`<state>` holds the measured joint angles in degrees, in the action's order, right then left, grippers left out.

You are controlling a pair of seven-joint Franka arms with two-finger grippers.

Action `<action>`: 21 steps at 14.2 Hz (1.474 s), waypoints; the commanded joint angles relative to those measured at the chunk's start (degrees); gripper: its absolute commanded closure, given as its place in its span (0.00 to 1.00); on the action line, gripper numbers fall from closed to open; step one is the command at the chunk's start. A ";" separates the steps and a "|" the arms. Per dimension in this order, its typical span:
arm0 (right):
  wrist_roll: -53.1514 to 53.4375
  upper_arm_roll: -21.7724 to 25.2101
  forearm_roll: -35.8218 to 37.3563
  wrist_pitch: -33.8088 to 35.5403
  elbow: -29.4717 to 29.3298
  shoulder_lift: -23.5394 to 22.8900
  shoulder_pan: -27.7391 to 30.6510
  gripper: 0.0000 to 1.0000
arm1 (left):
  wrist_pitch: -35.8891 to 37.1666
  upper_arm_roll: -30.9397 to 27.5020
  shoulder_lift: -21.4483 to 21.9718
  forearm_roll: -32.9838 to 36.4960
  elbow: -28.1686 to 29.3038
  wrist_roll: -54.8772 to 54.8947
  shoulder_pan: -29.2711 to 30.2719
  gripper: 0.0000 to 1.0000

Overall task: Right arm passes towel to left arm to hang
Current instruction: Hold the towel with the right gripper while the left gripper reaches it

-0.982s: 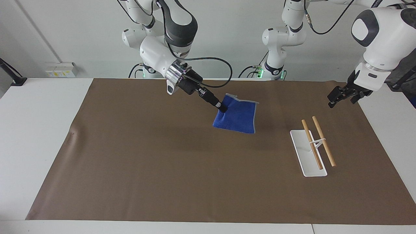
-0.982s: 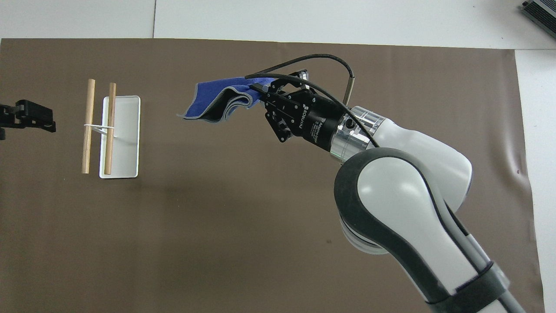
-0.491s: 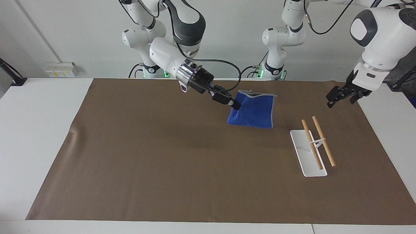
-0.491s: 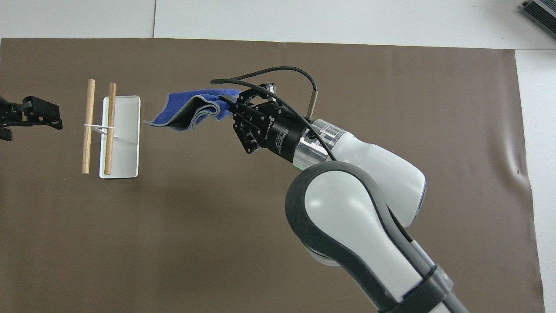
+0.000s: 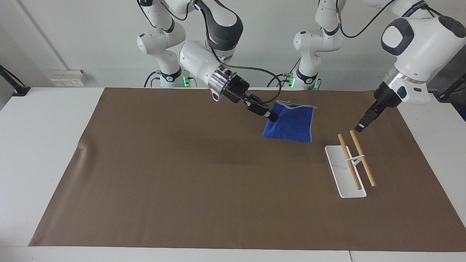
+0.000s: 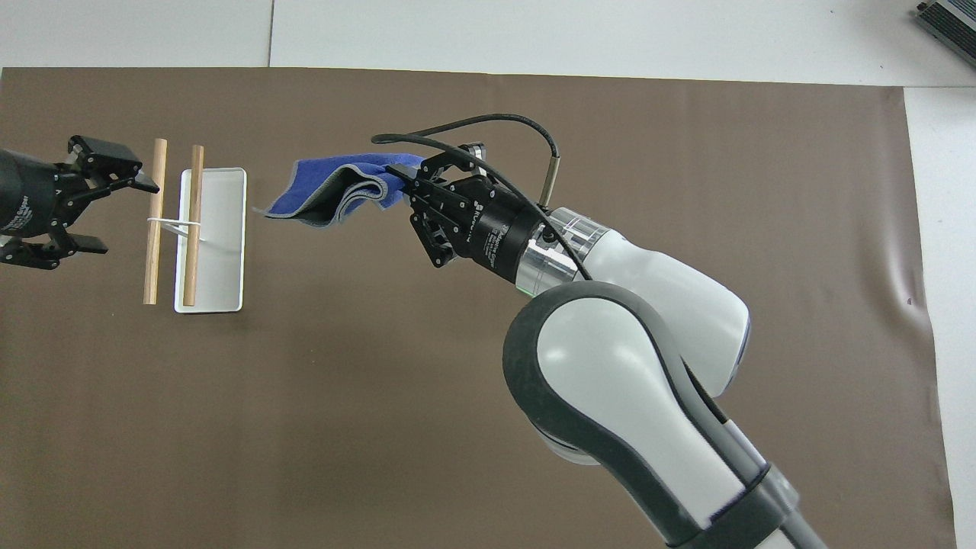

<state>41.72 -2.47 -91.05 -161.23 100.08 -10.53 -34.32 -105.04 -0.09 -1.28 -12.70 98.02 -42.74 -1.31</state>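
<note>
Over the brown-matted counter (image 5: 182, 182), the right gripper (image 5: 272, 117) reaches out level, fingers clamped on the dangling towel (image 5: 291, 123), while the overhead view shows the left gripper (image 6: 99, 202) with fingers spread beside the rack (image 6: 194, 229).

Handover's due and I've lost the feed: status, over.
Right claw shut on towel, held up over the mat. Left claw open, over the mat beside the rack, not touching towel. Nothing between them.

text: "ROBOTIQ" brand, partly legible | on: right gripper (image 6: 396, 177) body | other text: too small to read
</note>
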 commanded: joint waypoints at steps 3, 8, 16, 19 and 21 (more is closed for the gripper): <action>-0.06 -0.08 -0.45 -0.84 -1.02 -0.81 0.04 1.00 | -3.06 5.79 2.16 -4.41 2.44 -19.46 -0.27 0.00; -0.15 -0.07 -0.36 -0.93 -0.94 -0.81 0.04 1.00 | -7.90 9.57 2.07 -7.85 2.35 -32.30 -0.36 0.00; -0.50 -0.07 -0.36 -0.93 -0.76 -0.81 0.04 1.00 | -16.51 16.52 2.07 -8.30 2.18 -48.83 -0.62 0.00; -0.59 -0.07 -0.36 -0.93 -0.76 -0.81 0.13 1.00 | -17.48 16.79 2.07 -8.21 1.83 -49.29 -0.71 0.00; -0.59 -0.07 -0.36 -0.93 -0.67 -0.81 0.13 1.00 | -17.48 16.70 2.07 -8.04 2.18 -47.88 -0.44 0.00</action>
<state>41.72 -2.43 -91.05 -161.23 100.08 -10.81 -34.32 -121.50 16.96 -0.70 -19.94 98.25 -91.38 -1.85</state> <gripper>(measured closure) 0.960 0.000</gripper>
